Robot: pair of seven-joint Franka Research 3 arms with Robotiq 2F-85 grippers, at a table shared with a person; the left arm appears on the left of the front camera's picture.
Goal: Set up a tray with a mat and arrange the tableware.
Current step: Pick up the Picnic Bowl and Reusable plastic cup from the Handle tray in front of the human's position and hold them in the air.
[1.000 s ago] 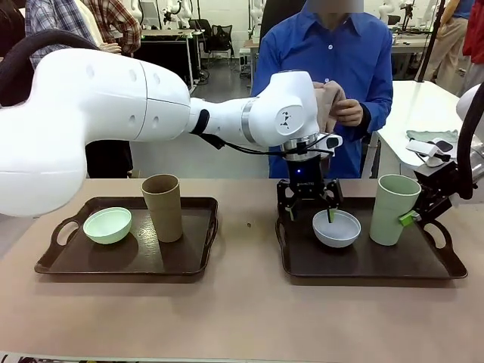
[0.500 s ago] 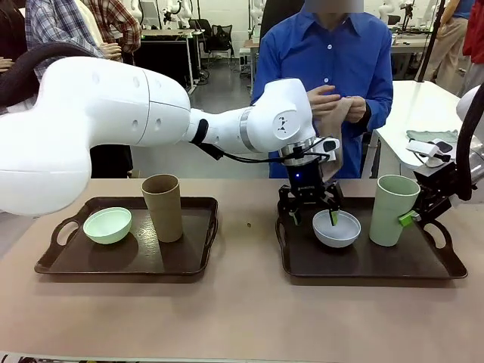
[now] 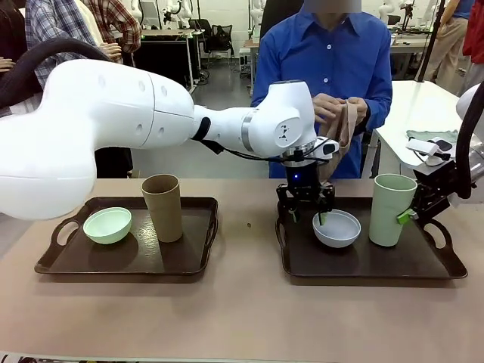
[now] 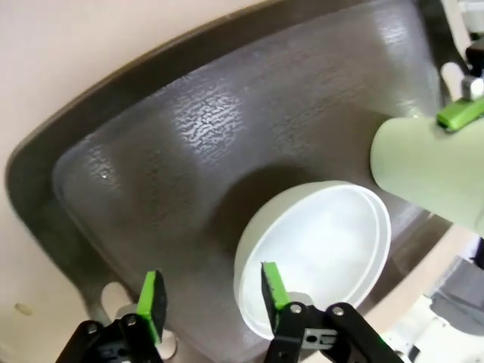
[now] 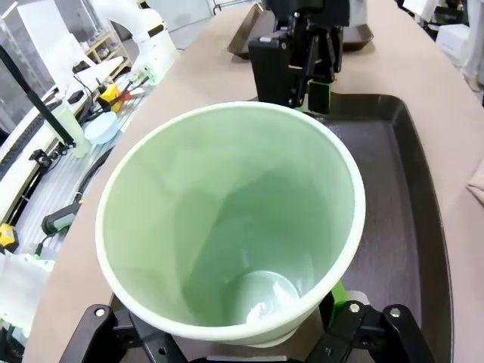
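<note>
2 dark trays lie side by side on the tabletop (image 3: 242, 318), well apart. On the left tray (image 3: 121, 266) a mint bowl (image 3: 107, 224) sits beside a tan cup (image 3: 162, 206), which stands upright. On the right tray (image 3: 378, 261) a white bowl (image 3: 337, 228) sits left of a green cup (image 3: 392, 209), near it but not touching.

The left arm (image 3: 113, 121) reaches across to the right tray, and the left jaws hang open astride the white bowl's rim. In the wrist view 1 green pad (image 4: 272, 283) sits just inside the rim. The other (image 4: 153, 302) is outside, over the tray floor and apart from the bowl's wall.

The right arm (image 3: 446, 181), cut off at the picture's edge, comes at the green cup from the right, and the right jaws flank its lower half. In the wrist view the cup's wide mouth hides its base and most of both fingers, so I cannot tell whether the jaws press the wall or stand just off it.

Beyond the tabletop a person (image 3: 333, 60) in a blue shirt holds a tan cloth (image 3: 350, 125) in both hands, partly hidden by the left arm's wrist.
</note>
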